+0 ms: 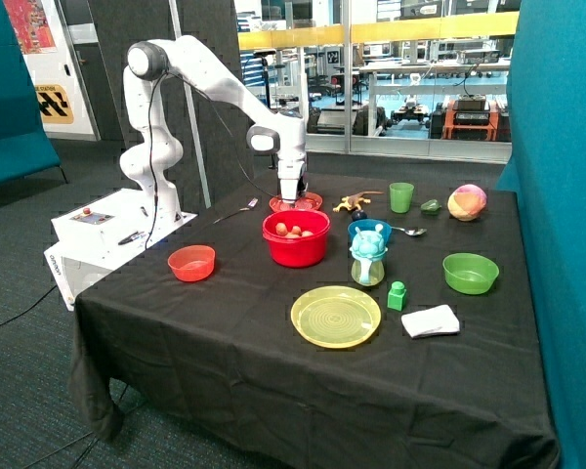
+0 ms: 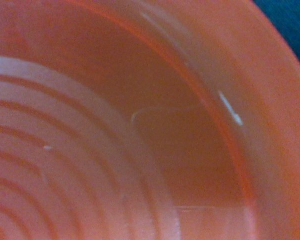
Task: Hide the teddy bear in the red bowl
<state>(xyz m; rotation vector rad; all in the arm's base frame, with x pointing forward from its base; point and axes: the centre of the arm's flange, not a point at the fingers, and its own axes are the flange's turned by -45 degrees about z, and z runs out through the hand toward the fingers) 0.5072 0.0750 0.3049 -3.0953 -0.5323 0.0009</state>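
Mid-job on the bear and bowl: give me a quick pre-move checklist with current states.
1. Teddy bear inside the red bowl: ok, tan lumps show inside.
2. Bear hidden: not ok, visible in the open bowl.
3. Gripper position: low over the red plate behind the bowl, not over the bowl.
4. Gripper state: cannot tell.
5. Wrist view: shows the plate's ridges and rim.

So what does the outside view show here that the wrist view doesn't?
Only the outside view shows the arm, the gripper low over the red plate, the red bowl with the teddy bear already inside it, and the black table with its other dishes. Only the wrist view shows the plate's ridged rings up close. Both share that red plate.
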